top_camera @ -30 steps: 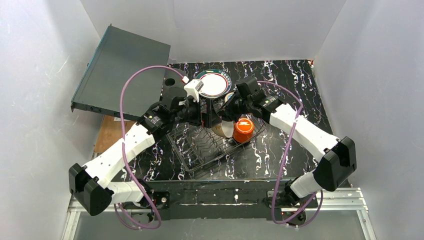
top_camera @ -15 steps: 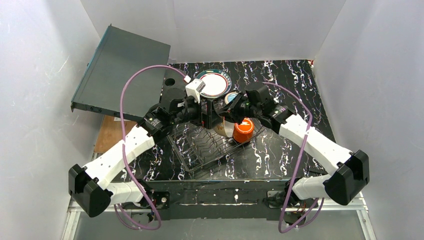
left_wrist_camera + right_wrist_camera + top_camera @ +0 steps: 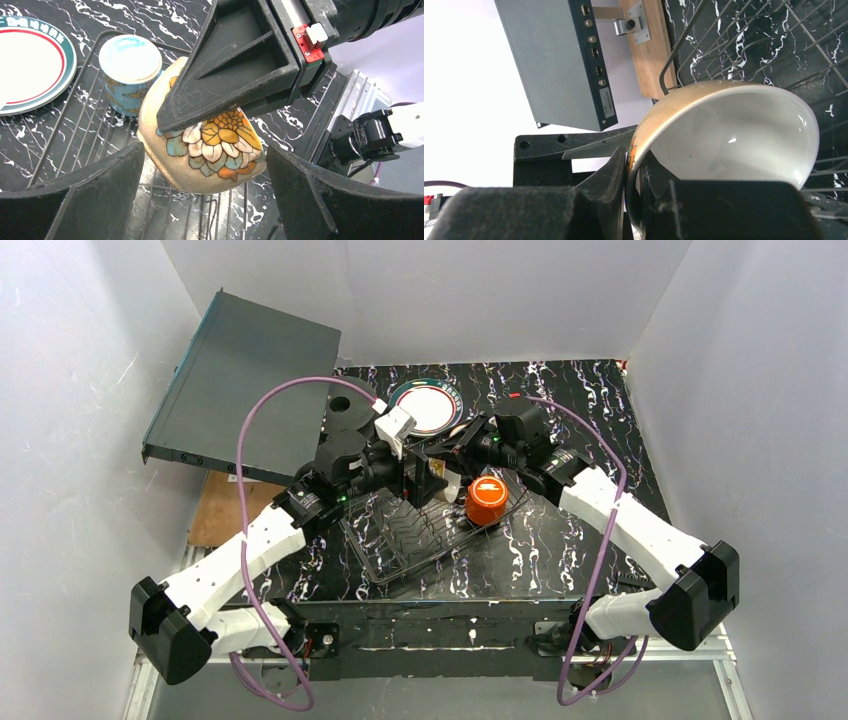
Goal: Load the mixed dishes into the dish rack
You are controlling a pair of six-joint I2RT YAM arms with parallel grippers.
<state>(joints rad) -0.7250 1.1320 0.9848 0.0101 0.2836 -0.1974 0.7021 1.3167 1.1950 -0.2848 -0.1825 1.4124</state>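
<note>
Cream bowl (image 3: 210,145) rim pinched by right end effector (image 3: 633,167).

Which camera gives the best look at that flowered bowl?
The left wrist view: the bowl fills the middle, flowers plain, over the dish rack. The right wrist view shows mostly its white inside and the rim pinched by the right gripper. From above, the arms nearly hide it.

Left arm (image 3: 250,550): reaches forward-right; left gripper (image 3: 206,151) spread wide, fingers (image 3: 100,190) either side of bowl (image 3: 734,130).
Right arm (image 3: 620,515): reaches forward-left; right gripper (image 3: 633,159) pinches bowl rim.
</note>
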